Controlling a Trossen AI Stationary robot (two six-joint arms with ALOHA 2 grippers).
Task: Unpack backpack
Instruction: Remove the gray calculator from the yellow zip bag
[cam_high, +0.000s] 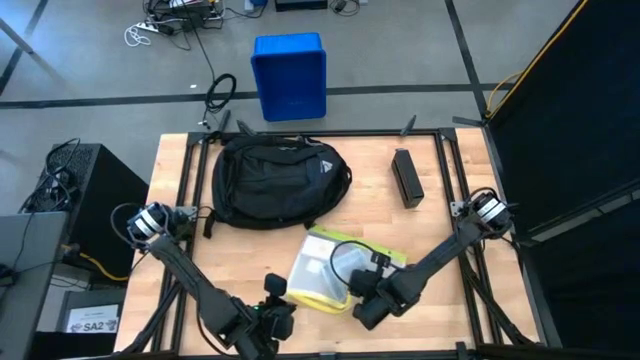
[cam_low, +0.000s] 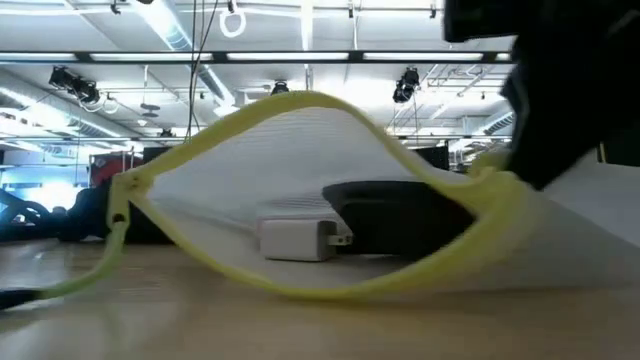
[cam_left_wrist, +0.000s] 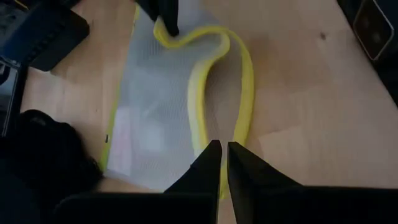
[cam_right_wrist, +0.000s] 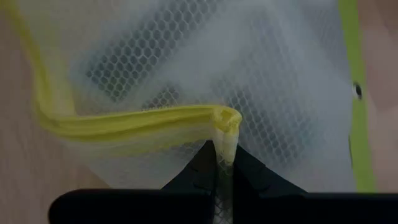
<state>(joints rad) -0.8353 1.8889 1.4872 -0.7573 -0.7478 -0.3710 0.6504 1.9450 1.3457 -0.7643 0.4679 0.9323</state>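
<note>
mesh pouch (cam_right_wrist: 186, 68) rim pinched by right end effector (cam_right_wrist: 225, 163); left end effector (cam_left_wrist: 222, 167) pressed together; backpack (cam_high: 275, 180) close by.

A white label (cam_high: 93, 323) beside the table's (cam_high: 450, 310) left edge reads "SA2". The backpack (cam_high: 270, 180) bears only a small pale triangular logo (cam_high: 324, 168), without readable lettering.

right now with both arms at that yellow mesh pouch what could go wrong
1. The right gripper pinches only the thin yellow rim of the mesh pouch; a harder pull could slip it free.
2. The left gripper is shut but not holding the opposite rim, so the open mouth faces sideways and the white charger inside might slide out.
3. The pouch lies near the table's front edge, its far corner next to the backpack, so spilled items may roll off.
</note>
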